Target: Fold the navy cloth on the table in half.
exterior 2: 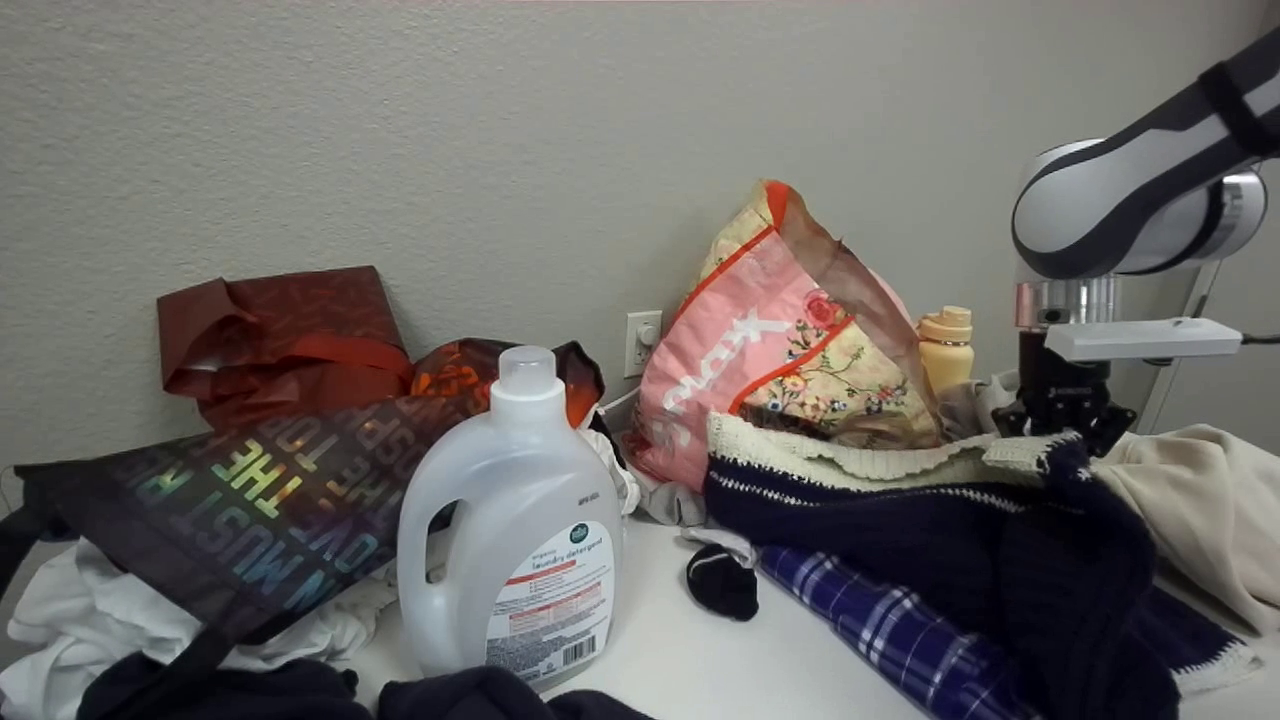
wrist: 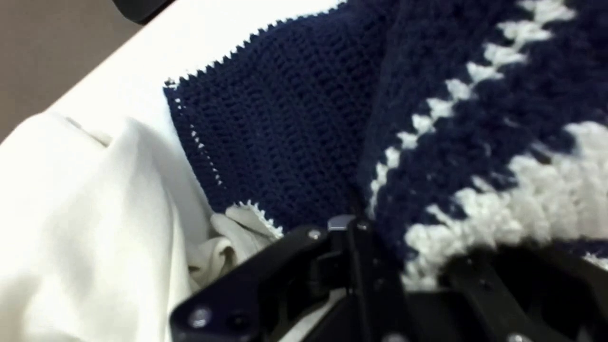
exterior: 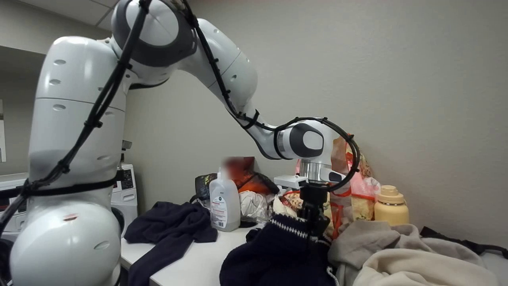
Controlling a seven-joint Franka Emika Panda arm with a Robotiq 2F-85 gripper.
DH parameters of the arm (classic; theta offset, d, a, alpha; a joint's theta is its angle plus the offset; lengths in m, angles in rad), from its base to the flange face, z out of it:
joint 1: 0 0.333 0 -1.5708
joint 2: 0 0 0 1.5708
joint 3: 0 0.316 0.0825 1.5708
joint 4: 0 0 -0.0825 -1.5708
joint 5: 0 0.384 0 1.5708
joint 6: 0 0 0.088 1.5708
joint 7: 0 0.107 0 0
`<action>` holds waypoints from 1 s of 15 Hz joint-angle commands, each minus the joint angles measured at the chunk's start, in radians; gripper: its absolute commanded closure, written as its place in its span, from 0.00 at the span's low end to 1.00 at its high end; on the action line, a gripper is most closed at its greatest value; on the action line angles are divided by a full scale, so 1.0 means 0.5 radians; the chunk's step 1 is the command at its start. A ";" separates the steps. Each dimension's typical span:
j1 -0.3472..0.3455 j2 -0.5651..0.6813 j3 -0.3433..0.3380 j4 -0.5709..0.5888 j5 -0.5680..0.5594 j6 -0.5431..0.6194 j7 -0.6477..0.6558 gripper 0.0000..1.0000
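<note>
The navy cloth is knitted, with white edging and a thin white stripe. It shows in both exterior views [exterior: 270,258] [exterior 2: 950,530], with its upper edge raised off the table and the rest hanging in folds. My gripper [exterior: 315,230] points down at that raised edge, and in an exterior view the cloth hides its fingertips [exterior 2: 1065,425]. In the wrist view, part of the cloth [wrist: 275,118] lies flat on the table, while a white-edged part comes up between the fingers [wrist: 403,247]. The gripper is shut on this edge; one finger is mostly covered by cloth.
Beige cloth [exterior: 428,266] lies beside the navy cloth. A plaid cloth [exterior 2: 900,630] lies under its raised part, near a small black item [exterior 2: 722,582]. A detergent bottle [exterior 2: 510,560], pink floral bag [exterior 2: 770,350], yellow bottle [exterior: 391,206] and dark garment [exterior: 170,226] stand or lie around.
</note>
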 commanded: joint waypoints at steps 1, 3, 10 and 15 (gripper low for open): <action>-0.048 0.101 -0.040 0.140 0.031 -0.217 -0.051 0.97; -0.078 0.145 -0.056 0.189 0.040 -0.341 -0.090 0.97; -0.175 0.320 -0.057 0.374 0.086 -0.905 -0.456 0.97; -0.211 0.435 -0.024 0.455 0.189 -1.302 -0.773 0.97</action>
